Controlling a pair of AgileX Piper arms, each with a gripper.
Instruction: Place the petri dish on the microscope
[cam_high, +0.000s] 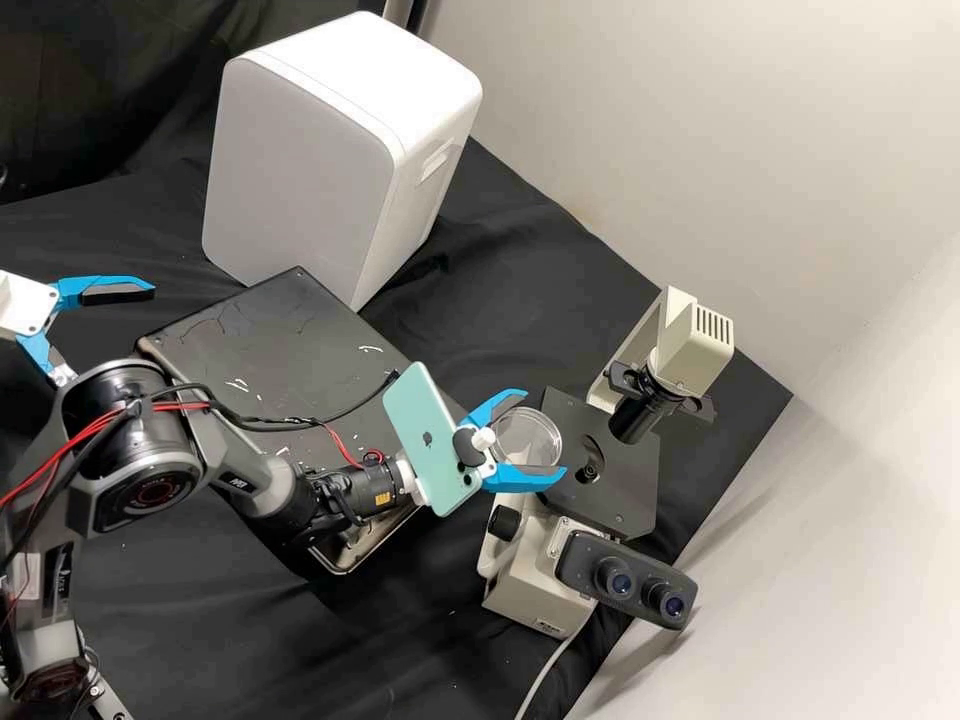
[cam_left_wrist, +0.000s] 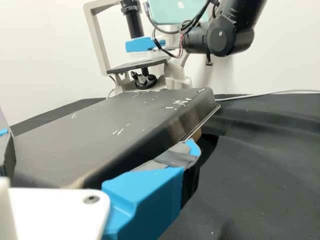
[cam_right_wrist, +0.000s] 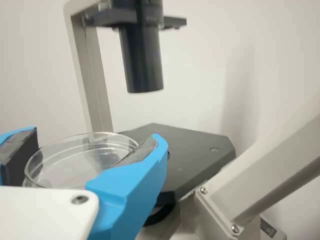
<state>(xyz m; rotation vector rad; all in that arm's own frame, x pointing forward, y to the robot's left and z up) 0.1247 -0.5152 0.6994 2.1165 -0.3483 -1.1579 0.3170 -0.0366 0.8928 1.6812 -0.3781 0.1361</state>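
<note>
Left pincer (cam_high: 105, 335) cut off at edge; petri dish (cam_right_wrist: 75, 159) rim partly hidden.

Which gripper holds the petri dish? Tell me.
The right gripper, at the microscope stage, shut on the clear petri dish; the left gripper stands open beside the black tray.

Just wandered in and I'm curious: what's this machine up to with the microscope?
The right arm's fingers grip a clear petri dish at the edge of the black stage of the microscope. The dish hasn't been let go yet. The left arm's fingers sit open off to the side, near a flat black box.
</note>
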